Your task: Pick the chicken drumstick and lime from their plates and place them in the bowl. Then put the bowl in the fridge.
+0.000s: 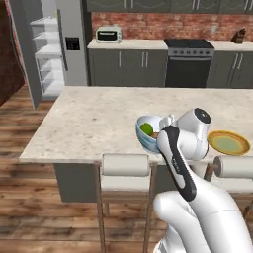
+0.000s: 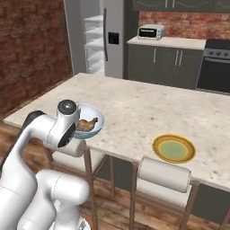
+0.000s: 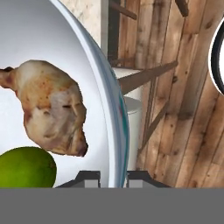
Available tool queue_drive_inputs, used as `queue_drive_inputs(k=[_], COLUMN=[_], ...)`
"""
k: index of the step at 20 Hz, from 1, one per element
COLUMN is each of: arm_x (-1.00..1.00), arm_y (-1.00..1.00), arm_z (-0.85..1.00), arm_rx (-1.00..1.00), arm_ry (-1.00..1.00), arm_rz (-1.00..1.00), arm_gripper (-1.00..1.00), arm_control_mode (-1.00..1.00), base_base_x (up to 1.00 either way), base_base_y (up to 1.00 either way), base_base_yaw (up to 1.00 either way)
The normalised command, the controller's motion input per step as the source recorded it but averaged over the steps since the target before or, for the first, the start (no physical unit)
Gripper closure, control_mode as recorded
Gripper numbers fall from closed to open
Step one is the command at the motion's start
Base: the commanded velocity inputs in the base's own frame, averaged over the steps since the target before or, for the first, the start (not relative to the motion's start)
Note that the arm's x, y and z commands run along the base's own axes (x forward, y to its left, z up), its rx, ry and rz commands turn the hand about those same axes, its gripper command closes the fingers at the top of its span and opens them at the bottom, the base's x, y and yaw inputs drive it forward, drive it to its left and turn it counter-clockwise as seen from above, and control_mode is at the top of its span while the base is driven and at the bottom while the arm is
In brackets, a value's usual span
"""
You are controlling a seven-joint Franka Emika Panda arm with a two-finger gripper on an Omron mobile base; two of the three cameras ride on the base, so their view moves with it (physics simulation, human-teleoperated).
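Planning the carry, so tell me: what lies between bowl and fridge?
Bare island counter, then open floor, in both base views, between bowl and fridge.

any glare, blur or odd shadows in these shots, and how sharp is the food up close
Hand view: the chicken drumstick and lime look soft and enlarged, and the bowl has a smooth sheen on its wall. Left base view: even, flat light with no glare on the counter. Right base view: the yellow plate casts barely any shadow.

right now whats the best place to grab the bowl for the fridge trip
By its thin rim, as the gripper already does, shut across the bowl wall with one finger inside and one outside. The body looks too wide to span, and the drumstick and lime fill the inside.
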Motion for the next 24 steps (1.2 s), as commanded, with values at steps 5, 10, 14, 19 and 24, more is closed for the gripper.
queue_drive_inputs(k=[5,10,14,19,24], arm_x=[0.00,0.00,0.00,0.00,0.00], arm_y=[0.00,0.00,0.00,0.00,0.00], arm_z=[0.00,0.00,0.00,0.00,0.00], arm_rx=[0.00,0.00,0.00,0.00,0.00], arm_ry=[0.00,0.00,0.00,0.00,0.00], arm_rz=[0.00,0.00,0.00,0.00,0.00], arm_gripper=[1.00,1.00,1.00,1.00,1.00], arm_control_mode=[1.00,1.00,1.00,1.00,1.00], base_base_x=[0.15,0.15,0.20,0.28,0.30], base_base_y=[0.94,0.94,0.94,0.94,0.94], base_base_yaw=[0.01,0.02,0.01,0.00,0.00])
